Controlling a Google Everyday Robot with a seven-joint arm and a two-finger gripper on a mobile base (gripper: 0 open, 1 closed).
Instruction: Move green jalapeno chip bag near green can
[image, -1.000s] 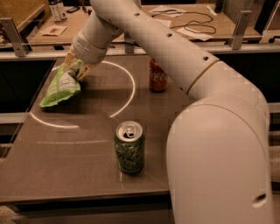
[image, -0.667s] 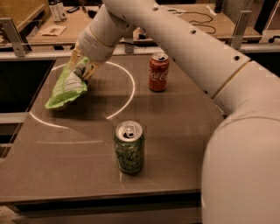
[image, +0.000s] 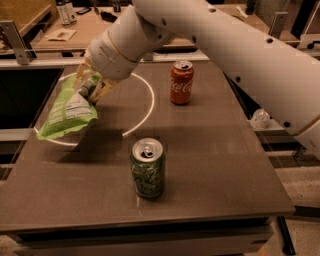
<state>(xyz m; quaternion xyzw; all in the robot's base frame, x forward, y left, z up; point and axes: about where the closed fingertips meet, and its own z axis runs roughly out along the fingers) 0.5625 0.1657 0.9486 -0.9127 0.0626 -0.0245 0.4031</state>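
The green jalapeno chip bag (image: 67, 112) is light green with a white label panel. It hangs lifted above the table's left side, held by its top end. My gripper (image: 90, 87) is shut on the bag's upper end, at the end of the white arm that reaches in from the upper right. The green can (image: 148, 168) stands upright near the table's front middle, to the lower right of the bag and apart from it.
A red cola can (image: 181, 82) stands upright at the back middle. A white ring (image: 145, 107) is marked on the dark table (image: 215, 170). The table's left edge lies just under the bag. A counter with small items runs along the back.
The gripper has lifted the bag off the table and carried it a little toward the front. The cans have not moved.
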